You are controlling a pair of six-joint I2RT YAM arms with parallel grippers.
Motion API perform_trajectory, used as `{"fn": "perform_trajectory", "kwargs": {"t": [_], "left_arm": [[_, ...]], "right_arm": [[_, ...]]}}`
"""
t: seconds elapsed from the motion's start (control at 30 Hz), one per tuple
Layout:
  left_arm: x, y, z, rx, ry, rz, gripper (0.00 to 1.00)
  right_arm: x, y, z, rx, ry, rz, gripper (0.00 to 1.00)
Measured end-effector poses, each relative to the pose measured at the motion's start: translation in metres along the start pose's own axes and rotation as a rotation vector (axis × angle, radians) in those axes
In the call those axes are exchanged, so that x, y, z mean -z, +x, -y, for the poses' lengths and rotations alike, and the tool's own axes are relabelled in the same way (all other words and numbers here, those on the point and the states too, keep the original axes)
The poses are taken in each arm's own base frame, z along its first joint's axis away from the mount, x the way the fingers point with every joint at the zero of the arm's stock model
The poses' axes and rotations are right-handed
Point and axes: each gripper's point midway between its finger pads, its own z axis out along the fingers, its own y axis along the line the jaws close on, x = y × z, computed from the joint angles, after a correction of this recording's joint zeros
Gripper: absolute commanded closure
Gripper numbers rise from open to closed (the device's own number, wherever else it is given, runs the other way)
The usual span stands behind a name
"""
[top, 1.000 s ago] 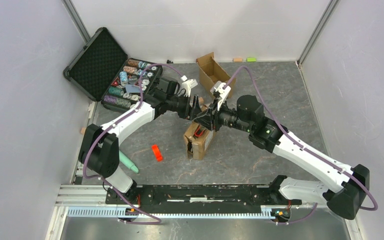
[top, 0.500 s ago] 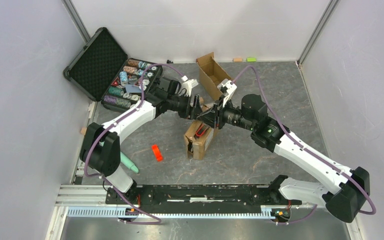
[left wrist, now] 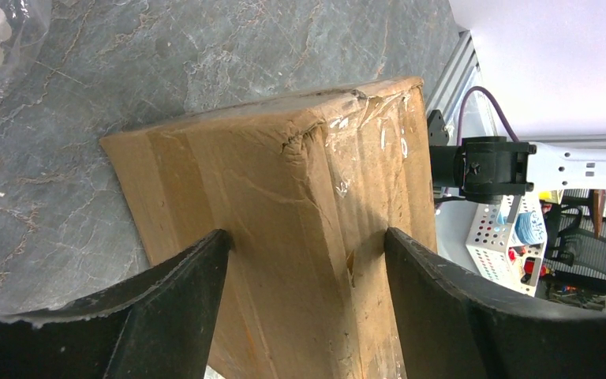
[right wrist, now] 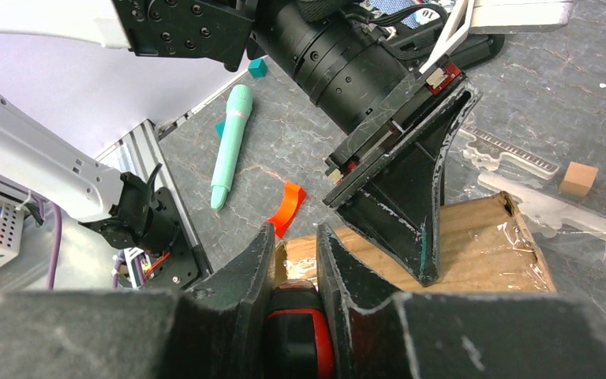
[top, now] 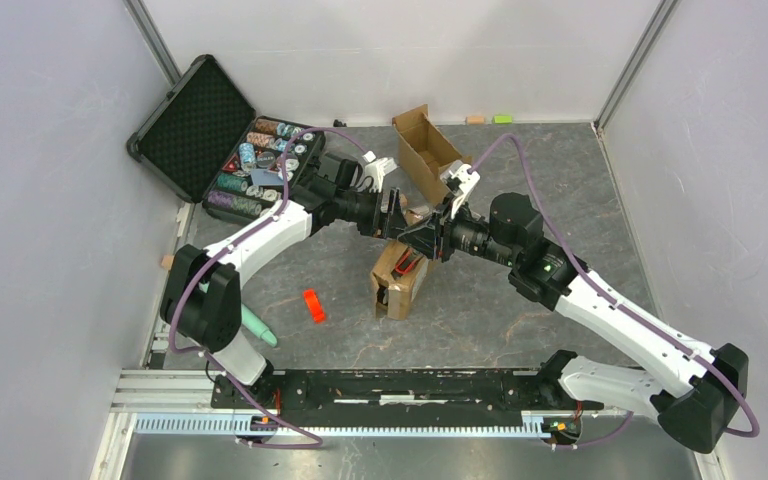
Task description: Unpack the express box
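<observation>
Opening over the express box (left wrist: 284, 174), the left pincer (left wrist: 306, 237) has its dark fingers spread in front of the cardboard. The taped, crumpled end of the box points away from the wrist. The right pincer (right wrist: 294, 233) is almost closed, pinching a black-and-red object (right wrist: 300, 335) between its fingers right at the edge of the box; what that object is cannot be told. Seen from above, the two pincers meet over the box, which sits near the middle of the desk (top: 480, 320). Towards the near left corner lie a small orange-red piece (top: 312, 305) and, closer to the left edge, a teal pen-shaped thing (top: 257, 325). A narrower open cardboard box (top: 422, 145) with raised flaps stands by the far edge. An open black case (top: 195, 125) of coloured chips fills the far left corner.
</observation>
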Motion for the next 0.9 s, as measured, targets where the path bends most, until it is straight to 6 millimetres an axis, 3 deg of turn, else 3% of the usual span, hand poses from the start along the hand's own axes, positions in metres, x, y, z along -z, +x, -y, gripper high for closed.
{"fn": "perform_trajectory", "kwargs": {"t": [0.9], "left_arm": [[0.008,-0.004,0.003,0.017,-0.013,-0.012,0.20]], "right_arm": [[-0.008,-0.023,-0.019,0.227,-0.121,0.025,1.00]]}}
